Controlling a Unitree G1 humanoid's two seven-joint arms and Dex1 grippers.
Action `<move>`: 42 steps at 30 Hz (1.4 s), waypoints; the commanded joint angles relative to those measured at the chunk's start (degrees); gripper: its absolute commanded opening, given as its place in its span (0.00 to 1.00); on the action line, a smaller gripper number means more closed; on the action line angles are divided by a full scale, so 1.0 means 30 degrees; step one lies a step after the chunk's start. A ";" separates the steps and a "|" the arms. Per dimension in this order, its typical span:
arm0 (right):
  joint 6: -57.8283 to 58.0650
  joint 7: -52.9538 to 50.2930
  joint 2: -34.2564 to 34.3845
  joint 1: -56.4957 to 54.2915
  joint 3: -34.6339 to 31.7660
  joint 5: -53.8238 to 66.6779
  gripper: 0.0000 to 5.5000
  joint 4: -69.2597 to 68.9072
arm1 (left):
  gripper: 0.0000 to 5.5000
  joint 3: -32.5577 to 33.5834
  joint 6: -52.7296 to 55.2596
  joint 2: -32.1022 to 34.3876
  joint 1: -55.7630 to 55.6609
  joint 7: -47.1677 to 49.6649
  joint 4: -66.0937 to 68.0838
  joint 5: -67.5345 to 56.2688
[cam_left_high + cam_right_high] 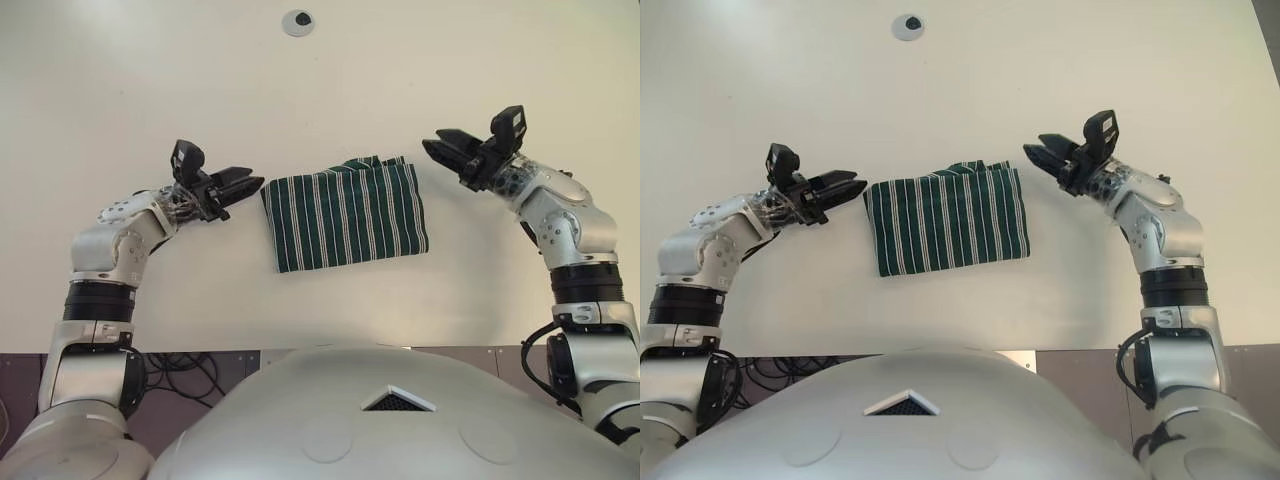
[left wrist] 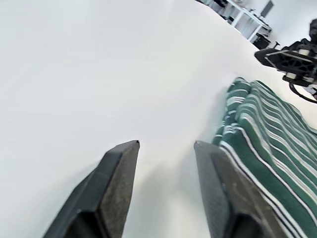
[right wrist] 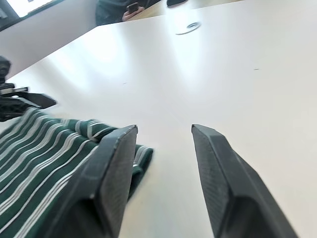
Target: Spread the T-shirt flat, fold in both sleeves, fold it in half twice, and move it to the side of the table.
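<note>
The T-shirt (image 1: 345, 213) is found folded into a compact, nearly rectangular packet. It lies flat on the surface (image 1: 150, 80) between the two grippers. Its longer side runs from the left gripper (image 1: 247, 184) across to the right gripper (image 1: 432, 147). Both grippers are held released, with the fingers parted and nothing grasped. A corner of the cloth lies just beside each one's tips, slightly closer to the left. The cloth is soft, dark green with thin white stripes, and bunched along one edge. The surface is smooth and pale. Only the move aside is judged to be left.

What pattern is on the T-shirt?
Dark green with thin white stripes on the T-shirt; clearest in the left eye view.
</note>
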 commanded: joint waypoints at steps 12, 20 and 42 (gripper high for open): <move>-1.0741 -0.6488 0.2051 -0.0034 0.6557 -1.7091 0.49 0.5041 | 0.47 0.4979 -1.1298 -0.8601 -0.1237 0.7805 0.1767 0.2836; -1.0519 -1.3965 -0.0521 -0.1761 -0.3262 -1.0998 0.49 1.2282 | 0.47 0.5191 -1.6742 -1.1631 -0.1674 0.7952 0.5829 0.4611; -2.4641 -2.5937 0.6517 -0.4022 0.3134 -2.1628 0.49 1.4002 | 0.47 0.5120 -3.1273 -1.0789 -0.3777 1.0354 1.2742 1.2416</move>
